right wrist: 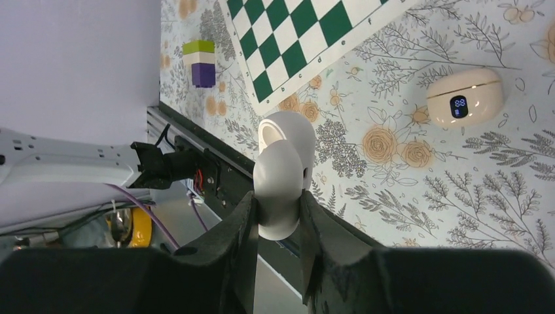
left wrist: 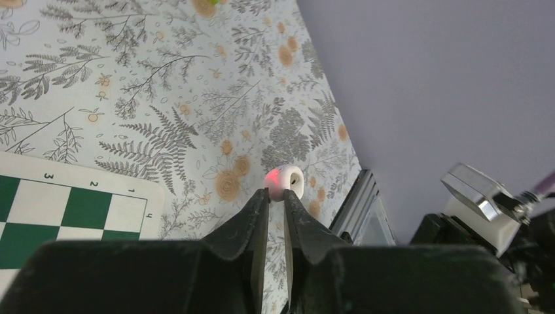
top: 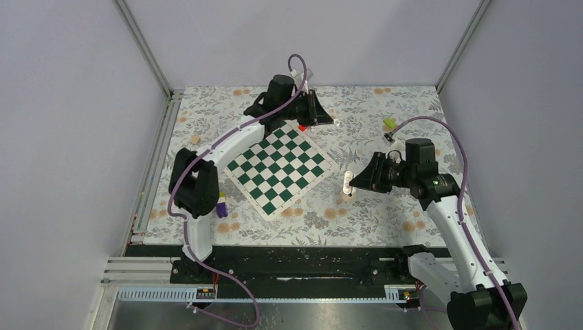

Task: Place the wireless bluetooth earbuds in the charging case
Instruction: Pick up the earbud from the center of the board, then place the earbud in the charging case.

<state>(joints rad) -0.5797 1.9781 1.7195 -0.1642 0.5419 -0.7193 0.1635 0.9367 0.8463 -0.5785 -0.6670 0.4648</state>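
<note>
Left hand [left wrist: 275,194], seen through its own wrist camera, is pinched on one earbud [left wrist: 285,182]: tiny, white, ring-ended, glowing red, with the floral surface [left wrist: 131,98] behind it. My right wrist view has the right hand [right wrist: 278,219] clamped on a smooth white two-lobed piece [right wrist: 280,163]; I cannot tell what it is. The charging case [right wrist: 465,98], beige and closed with lit digits, lies on the surface apart from it. From above, the left hand sits at the chessboard [top: 278,168]'s far corner, and the right hand off its right corner.

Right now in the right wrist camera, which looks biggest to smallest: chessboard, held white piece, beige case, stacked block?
1. Chessboard, though cut off.
2. White piece in the right gripper; nearness to the camera inflates it.
3. Beige case.
4. Stacked block.
</note>
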